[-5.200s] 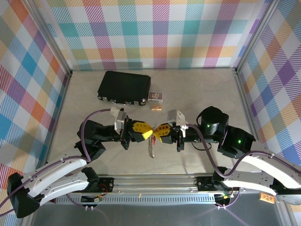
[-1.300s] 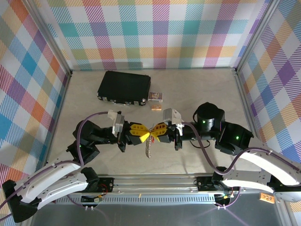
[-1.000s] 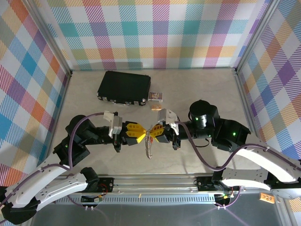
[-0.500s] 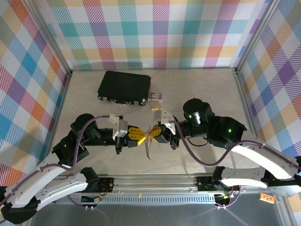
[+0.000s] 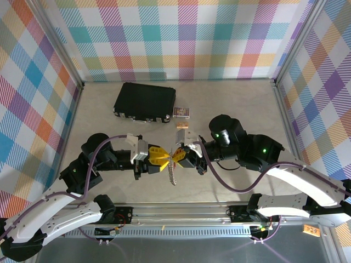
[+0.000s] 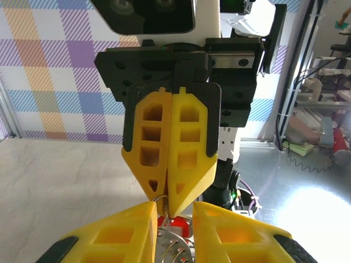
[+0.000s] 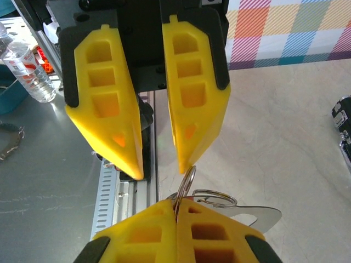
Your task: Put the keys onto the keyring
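Tabletop (image 5: 236,109) of pale, speckled beige is closed in on three sides by bright plaid panels (image 5: 186,38) set in aluminium frames, with a grey slotted rail (image 5: 181,211) along the near edge. Towards the back lie a black case (image 5: 145,102), a red-and-white card box (image 5: 181,112) just beside it and a small tan block (image 5: 181,125) near that. Above mid-table the two arms meet tip to tip. The right gripper (image 6: 166,197) has its yellow fingers pressed together on the metal ring of the keyring (image 6: 176,223), whose red tag shows just below. The keys (image 7: 258,216) dangle beside those fingertips, off the surface. The left gripper (image 7: 163,164) faces it with jaws apart, gripping nothing.
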`<state>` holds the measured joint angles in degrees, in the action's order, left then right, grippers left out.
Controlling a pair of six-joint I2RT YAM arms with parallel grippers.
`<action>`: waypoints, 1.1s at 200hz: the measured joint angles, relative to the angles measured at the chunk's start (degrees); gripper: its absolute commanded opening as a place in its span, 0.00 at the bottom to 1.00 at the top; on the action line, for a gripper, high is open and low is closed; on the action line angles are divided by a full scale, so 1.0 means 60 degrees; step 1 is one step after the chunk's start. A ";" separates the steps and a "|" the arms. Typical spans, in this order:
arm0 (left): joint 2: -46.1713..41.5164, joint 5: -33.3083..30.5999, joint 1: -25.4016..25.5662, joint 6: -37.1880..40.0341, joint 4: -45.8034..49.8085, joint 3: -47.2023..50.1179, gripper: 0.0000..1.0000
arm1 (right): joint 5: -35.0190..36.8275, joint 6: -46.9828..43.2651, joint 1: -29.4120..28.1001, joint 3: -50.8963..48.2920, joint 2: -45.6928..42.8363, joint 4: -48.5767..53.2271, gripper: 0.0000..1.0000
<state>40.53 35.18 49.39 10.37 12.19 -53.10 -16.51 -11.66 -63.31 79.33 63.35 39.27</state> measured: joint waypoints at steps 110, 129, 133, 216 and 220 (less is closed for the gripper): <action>0.0215 -0.0288 -0.0004 0.0087 0.0040 0.0000 0.19 | 0.0000 -0.0117 -0.0087 0.0120 0.0026 0.0149 0.00; 0.0215 -0.0215 0.0000 0.0138 0.0066 0.0000 0.06 | 0.0033 -0.0142 -0.0087 0.0120 0.0051 0.0135 0.00; 0.0211 -0.0197 -0.0004 0.0098 0.0080 0.0000 0.04 | 0.0044 -0.0142 -0.0084 0.0120 0.0051 0.0142 0.00; -0.0146 -0.0018 -0.0004 -0.0499 -0.0885 0.0470 0.00 | 0.0051 -0.0138 -0.0073 0.0135 -0.0025 -0.0095 0.06; -0.0175 -0.0011 -0.0004 -0.0590 -0.1042 0.0528 0.00 | 0.0036 -0.0127 -0.0076 0.0135 -0.0055 -0.0135 0.07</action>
<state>39.48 35.11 49.36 6.83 5.93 -49.93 -16.29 -12.43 -63.77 80.14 63.02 38.46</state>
